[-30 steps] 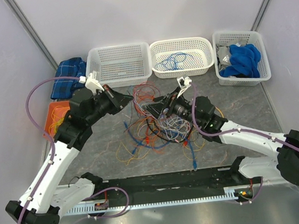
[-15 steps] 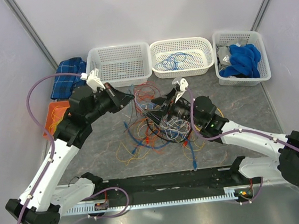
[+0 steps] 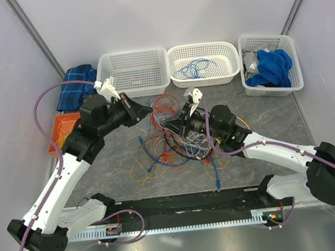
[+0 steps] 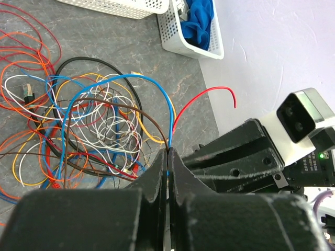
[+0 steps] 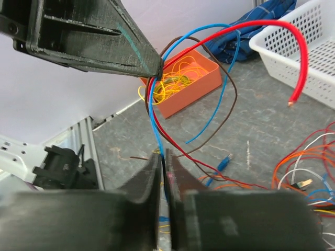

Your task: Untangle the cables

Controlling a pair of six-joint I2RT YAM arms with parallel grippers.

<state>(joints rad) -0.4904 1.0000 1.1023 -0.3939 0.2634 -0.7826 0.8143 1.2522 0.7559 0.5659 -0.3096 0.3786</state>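
The cables (image 3: 180, 135) lie as a jumble of thin orange, red, blue, white and yellow wires with a black loop (image 4: 99, 63) mid-table. My left gripper (image 3: 151, 110) (image 4: 168, 152) hangs above the pile's left edge, shut on a blue wire (image 4: 120, 78), a brown wire (image 4: 136, 107) and a red wire (image 4: 205, 94) that rise out of the heap. My right gripper (image 3: 168, 123) (image 5: 164, 154) sits just below and right of it, shut on the blue wire (image 5: 154, 120) a short way under the left fingers (image 5: 110, 44). The red wire's free end (image 5: 293, 78) curls into the air.
Three white baskets line the back: a bare one (image 3: 133, 72), one holding a blue cable (image 3: 203, 65), one with blue cloth (image 3: 269, 64). An orange tray (image 3: 60, 132) of yellow wires and a plaid cloth (image 3: 76, 87) sit at the left. A black rail (image 3: 188, 204) runs along the near edge.
My right gripper has moved left toward the left gripper and gone from open to shut on the blue wire. The left gripper has stayed in place, still shut.
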